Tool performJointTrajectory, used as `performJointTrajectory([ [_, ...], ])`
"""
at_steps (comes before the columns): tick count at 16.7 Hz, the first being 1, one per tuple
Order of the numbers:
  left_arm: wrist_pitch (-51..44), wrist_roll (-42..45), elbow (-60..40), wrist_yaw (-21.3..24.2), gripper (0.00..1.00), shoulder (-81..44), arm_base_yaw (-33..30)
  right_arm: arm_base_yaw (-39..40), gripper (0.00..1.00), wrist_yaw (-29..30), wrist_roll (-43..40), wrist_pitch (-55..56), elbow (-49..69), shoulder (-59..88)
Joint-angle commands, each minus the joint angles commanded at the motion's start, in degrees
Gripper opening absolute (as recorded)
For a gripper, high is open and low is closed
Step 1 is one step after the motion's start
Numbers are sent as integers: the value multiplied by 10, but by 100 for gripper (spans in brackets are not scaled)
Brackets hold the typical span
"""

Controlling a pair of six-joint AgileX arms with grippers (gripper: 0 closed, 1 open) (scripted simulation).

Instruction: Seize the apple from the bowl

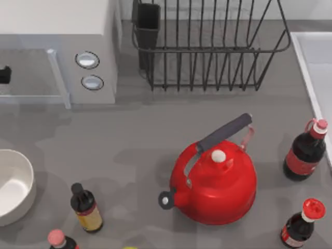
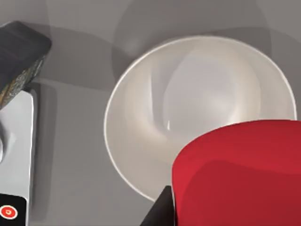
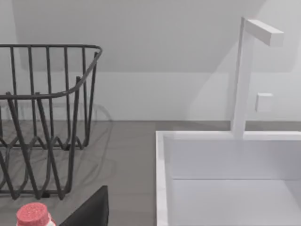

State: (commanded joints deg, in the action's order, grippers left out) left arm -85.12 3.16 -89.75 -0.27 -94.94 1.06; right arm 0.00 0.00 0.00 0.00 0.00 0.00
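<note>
By my judgement the lift-out is in hand: the apple (image 2: 237,174) hangs above the empty white bowl (image 2: 141,122), apparently pinched by the left gripper, one dark finger (image 2: 160,212) beside it, so next calls for holding firm.

Take the kettle (image 1: 215,184) as your landmark, mid-bench (image 1: 129,129). The bowl (image 1: 13,187) sits far to its left at the bench edge. The rack (image 1: 207,46) stands behind it. In your left wrist view, the apple (image 2: 240,174) hangs above the bowl (image 2: 136,122).
</note>
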Motion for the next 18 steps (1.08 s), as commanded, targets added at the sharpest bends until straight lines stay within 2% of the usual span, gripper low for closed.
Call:
performJointTrajectory([
  [4, -127, -2, -123, 0, 0, 18, -2, 0, 100, 0, 0, 0, 0, 0],
  [7, -159, -3, -154, 0, 0, 26, -3, 0, 100, 0, 0, 0, 0, 0],
  [13, -152, -11, -151, 0, 0, 19, -9, 0, 100, 0, 0, 0, 0, 0],
  [15, -130, -43, -142, 0, 0, 2, -41, 0, 100, 0, 0, 0, 0, 0],
  [18, -77, -131, -118, 1, 0, -33, -127, 0, 100, 0, 0, 0, 0, 0],
])
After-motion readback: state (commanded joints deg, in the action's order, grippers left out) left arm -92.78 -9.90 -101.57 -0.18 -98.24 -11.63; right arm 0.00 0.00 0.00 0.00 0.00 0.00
